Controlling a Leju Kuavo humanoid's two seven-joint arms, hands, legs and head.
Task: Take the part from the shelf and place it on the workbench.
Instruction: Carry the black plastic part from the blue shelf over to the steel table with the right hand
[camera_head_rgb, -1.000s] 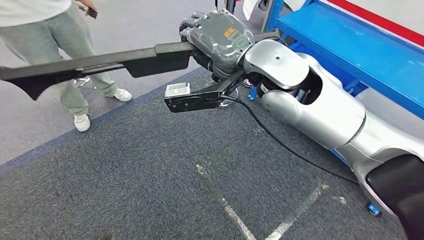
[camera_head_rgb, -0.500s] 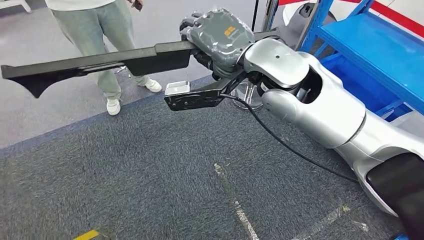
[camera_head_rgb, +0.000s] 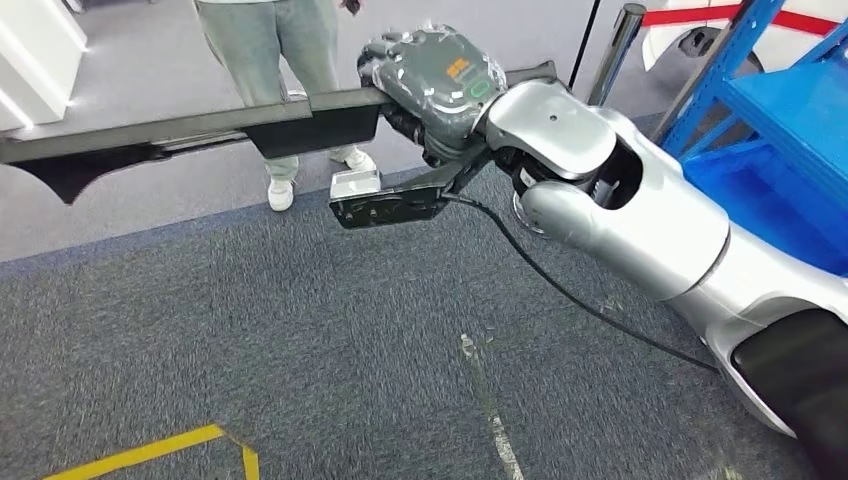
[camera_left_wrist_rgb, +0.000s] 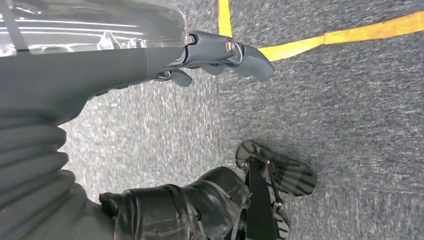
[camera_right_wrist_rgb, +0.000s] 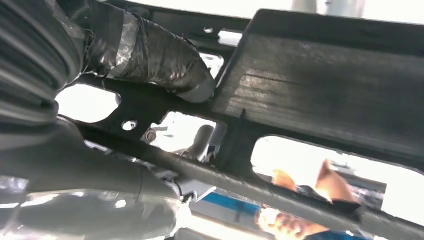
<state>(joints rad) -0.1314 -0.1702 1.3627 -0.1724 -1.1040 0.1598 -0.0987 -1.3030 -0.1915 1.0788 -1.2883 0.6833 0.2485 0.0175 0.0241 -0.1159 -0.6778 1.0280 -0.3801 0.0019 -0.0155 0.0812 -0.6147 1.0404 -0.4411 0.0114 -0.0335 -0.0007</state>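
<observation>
Now my right hand (camera_head_rgb: 432, 78) grips the long black part (camera_head_rgb: 200, 130); I should carry it level, clear of the person (camera_head_rgb: 280, 60).

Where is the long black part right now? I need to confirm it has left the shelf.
In the head view the long black part is gripped by the right hand, held level above the grey carpet, left of the blue shelf, stretching in front of a person's legs.

Person (camera_head_rgb: 290, 60) ahead (blue shelf (camera_head_rgb: 790, 130) rightward)
</observation>
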